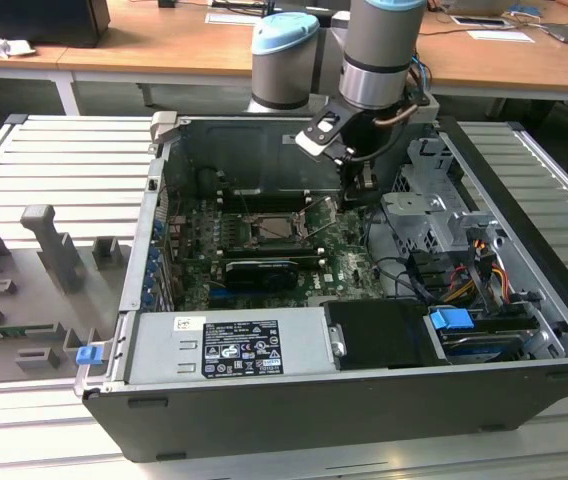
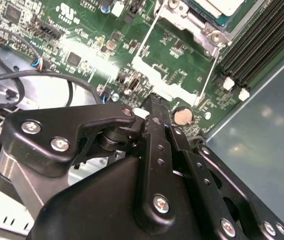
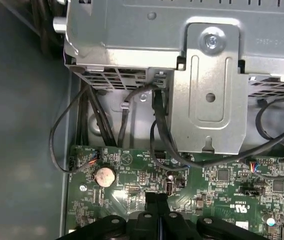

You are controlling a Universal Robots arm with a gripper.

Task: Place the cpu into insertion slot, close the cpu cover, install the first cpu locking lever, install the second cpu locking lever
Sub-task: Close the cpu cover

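Observation:
My gripper (image 1: 360, 192) hangs inside the open computer case, to the exterior view's right of the insertion slot (image 1: 269, 228). Its black fingers are pressed together with nothing between them in both wrist views (image 2: 154, 100) (image 3: 157, 196). The cpu cover (image 2: 157, 80) stands raised on its hinge, a silver frame with green board showing through its window. Its free edge is just ahead of my fingertips. Two thin wire levers (image 2: 209, 75) run along its sides. A pale flat cpu (image 2: 224, 5) lies inside the socket's silver rim (image 2: 192, 22).
A metal drive cage (image 3: 207, 75) with black cables (image 3: 157, 115) stands close beside my gripper. A coin battery (image 3: 105, 176) sits on the board near the fingertips. Black memory slots (image 2: 262, 45) flank the socket. A power supply (image 1: 234, 345) fills the case's near side.

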